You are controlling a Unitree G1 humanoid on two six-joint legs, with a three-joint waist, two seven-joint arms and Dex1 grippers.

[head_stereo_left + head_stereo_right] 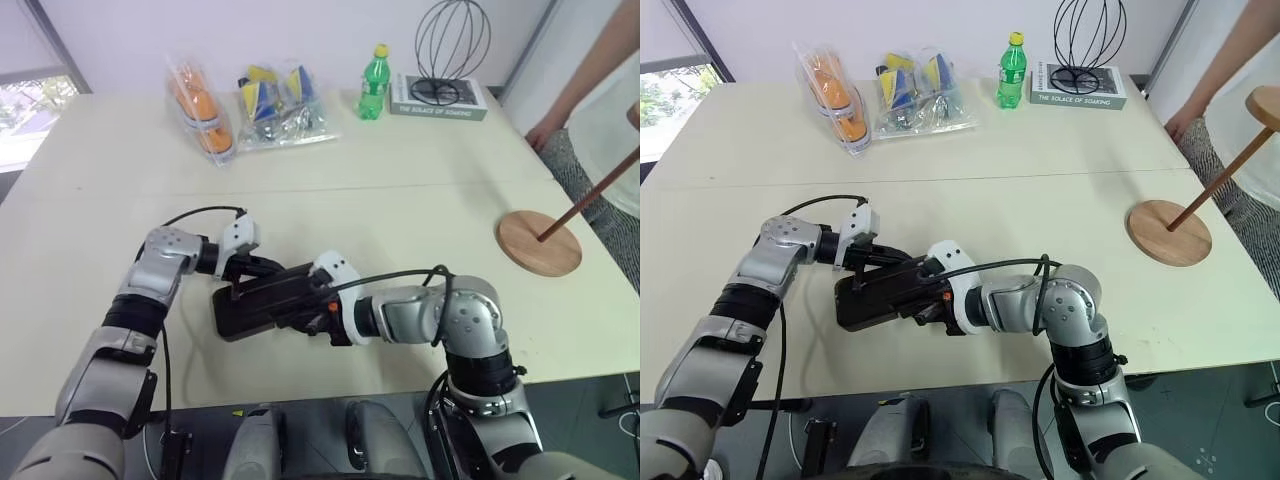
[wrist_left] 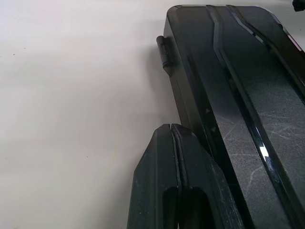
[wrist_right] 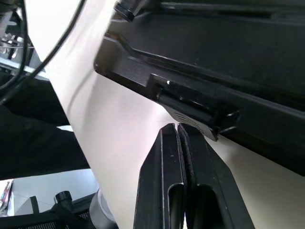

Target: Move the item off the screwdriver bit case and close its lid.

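Note:
The screwdriver bit case (image 1: 250,308) lies flat near the table's front edge, dark, with its lid (image 2: 248,95) down over the tray. My left gripper (image 1: 243,270) is shut, its fingertips (image 2: 162,138) against the case's far edge beside a hinge (image 2: 164,50). On the near side, my right gripper (image 1: 303,312) is also shut, with its tips at the small black latch (image 3: 186,102). The item (image 1: 1168,232), a reddish-brown wooden stand, sits on the table far to the right, off the case, its thin rod rising to a top disc (image 1: 1265,105).
At the back of the table stand a green bottle (image 1: 373,82), a book (image 1: 440,98) under a black wire sphere (image 1: 452,45), and two clear bags of goods (image 1: 205,115) (image 1: 275,105). A person (image 1: 600,70) stands at the right edge near the stand.

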